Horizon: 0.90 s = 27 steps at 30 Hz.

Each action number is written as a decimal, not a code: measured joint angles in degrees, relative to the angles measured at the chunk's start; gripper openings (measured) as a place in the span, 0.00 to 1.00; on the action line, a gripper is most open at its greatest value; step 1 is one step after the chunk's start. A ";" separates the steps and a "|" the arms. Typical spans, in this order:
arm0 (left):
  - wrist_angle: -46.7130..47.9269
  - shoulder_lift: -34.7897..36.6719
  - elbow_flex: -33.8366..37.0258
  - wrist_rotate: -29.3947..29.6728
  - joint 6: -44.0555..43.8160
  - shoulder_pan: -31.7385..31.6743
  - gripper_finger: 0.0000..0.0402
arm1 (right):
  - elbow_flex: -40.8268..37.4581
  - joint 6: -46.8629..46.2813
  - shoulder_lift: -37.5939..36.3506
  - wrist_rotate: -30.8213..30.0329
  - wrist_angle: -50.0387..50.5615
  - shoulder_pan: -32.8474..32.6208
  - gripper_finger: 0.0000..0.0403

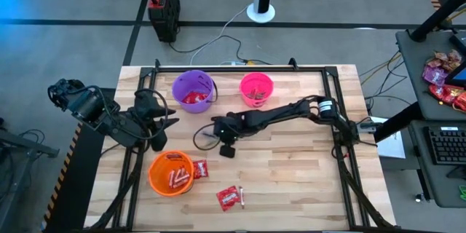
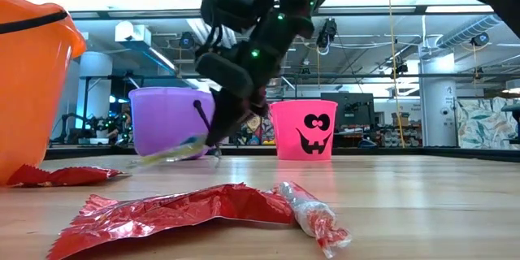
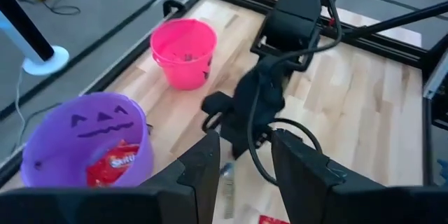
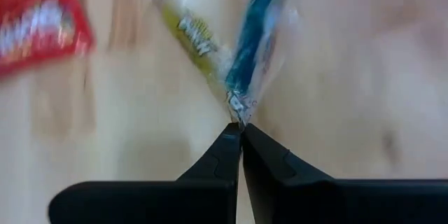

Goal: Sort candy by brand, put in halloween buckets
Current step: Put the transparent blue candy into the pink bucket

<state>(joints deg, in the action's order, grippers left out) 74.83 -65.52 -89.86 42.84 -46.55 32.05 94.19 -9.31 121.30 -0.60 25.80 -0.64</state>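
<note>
My right gripper (image 4: 240, 131) is shut on two thin candy sticks, one yellow (image 4: 190, 36) and one blue (image 4: 253, 38). It hangs mid-table (image 1: 209, 132), between the purple bucket (image 1: 194, 91), the pink bucket (image 1: 256, 89) and the orange bucket (image 1: 171, 172). In the low view a stick (image 2: 172, 153) slants down from the gripper (image 2: 218, 136). Red packets lie in the purple bucket (image 3: 115, 162); sticks lie in the orange one. My left gripper (image 3: 241, 182) waits open at the left, above the table between the purple and orange buckets. My right gripper pinches both sticks together by their crimped wrapper ends (image 4: 238, 106), at the very tips of its two fingers. The fingers slant down from the table's right side. The sticks fan apart beyond the fingertips and hang below them; whether their free ends clear the table I cannot tell.
Loose red packets (image 1: 199, 168) lie on the wood beside the orange bucket and near the front edge (image 1: 228, 198), the latter with a small wrapped piece (image 1: 242, 196) next to it. A black frame rail (image 1: 240, 68) runs along the far edge behind the buckets.
</note>
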 joint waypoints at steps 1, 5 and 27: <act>0.02 0.02 0.00 0.56 0.16 0.00 0.28 | -0.09 -0.22 0.00 1.15 1.64 -0.01 0.02; 0.07 0.02 0.00 1.26 1.03 0.00 0.28 | -2.80 -1.45 -0.07 3.13 4.07 -0.41 0.06; 0.24 0.02 0.00 1.68 1.05 0.00 0.28 | -8.36 -4.65 -3.84 -2.01 -11.22 -0.08 0.55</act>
<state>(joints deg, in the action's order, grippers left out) 75.07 -65.49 -89.86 44.51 -45.50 32.05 85.83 -13.96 117.45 -2.61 14.58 -0.73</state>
